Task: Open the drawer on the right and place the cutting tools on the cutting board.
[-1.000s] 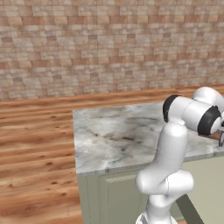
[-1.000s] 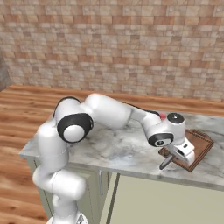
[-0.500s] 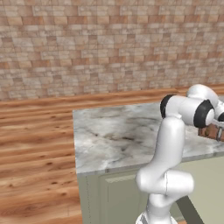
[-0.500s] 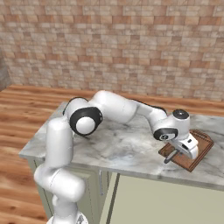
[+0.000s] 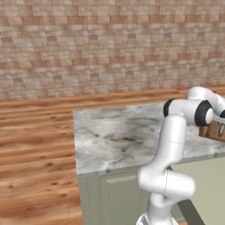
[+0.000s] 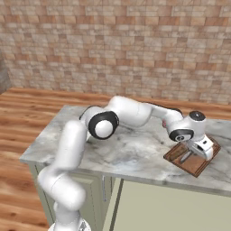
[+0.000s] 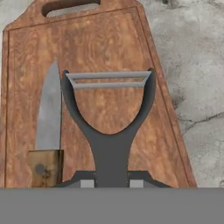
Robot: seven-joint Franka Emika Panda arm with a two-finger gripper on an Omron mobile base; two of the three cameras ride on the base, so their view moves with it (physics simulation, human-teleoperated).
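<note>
Peeler (image 7: 109,131) in pincer (image 7: 112,183) above cutting board (image 7: 109,39), beside knife (image 7: 47,127).

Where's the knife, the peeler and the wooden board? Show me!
knife (image 7: 47,109), hand view, middle of its grey blade.
peeler (image 7: 110,151), hand view, on its dark handle.
cutting board (image 7: 109,39), hand view, bare wood above the peeler.

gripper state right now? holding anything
Gripper: shut on the peeler, gripping its dark handle and holding it over the cutting board, beside the knife that lies on the board.
</note>
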